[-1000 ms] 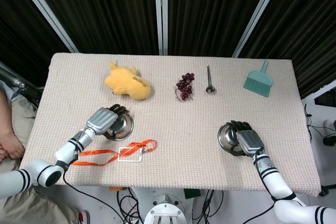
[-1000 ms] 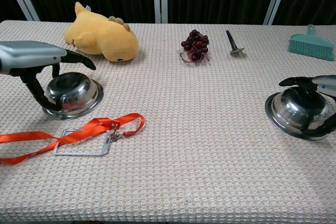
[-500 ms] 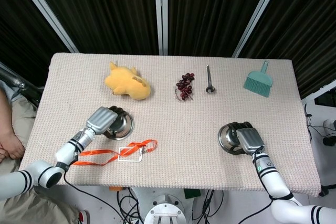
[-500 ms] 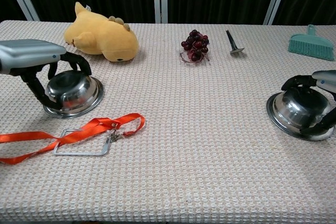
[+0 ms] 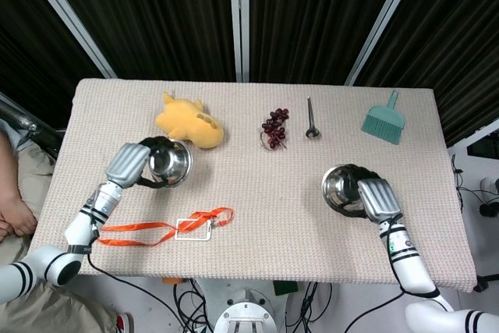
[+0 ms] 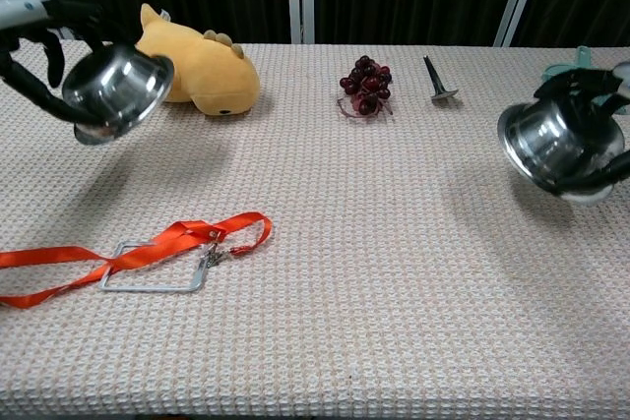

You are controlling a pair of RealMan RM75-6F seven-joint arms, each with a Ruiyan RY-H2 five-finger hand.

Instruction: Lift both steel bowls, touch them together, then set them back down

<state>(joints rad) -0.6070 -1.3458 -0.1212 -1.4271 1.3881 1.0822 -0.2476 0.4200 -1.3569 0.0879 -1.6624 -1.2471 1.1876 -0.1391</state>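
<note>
Two steel bowls hang above the table, both tipped on their sides. My left hand grips the left bowl around its body; in the chest view this left bowl is up near my left hand at the frame's top left corner. My right hand holds the right bowl, which the chest view shows as a tilted right bowl under my right hand at the right edge. A wide stretch of table separates the bowls.
A yellow plush toy lies just behind the left bowl. An orange lanyard with a clear badge holder lies near the front left. Dark grapes, a metal tool and a teal brush line the back.
Both hands have lifted their bowls off the table, tipping them on their sides. The left bowl rose toward the plush toy; the right bowl rose and shifted slightly back.
</note>
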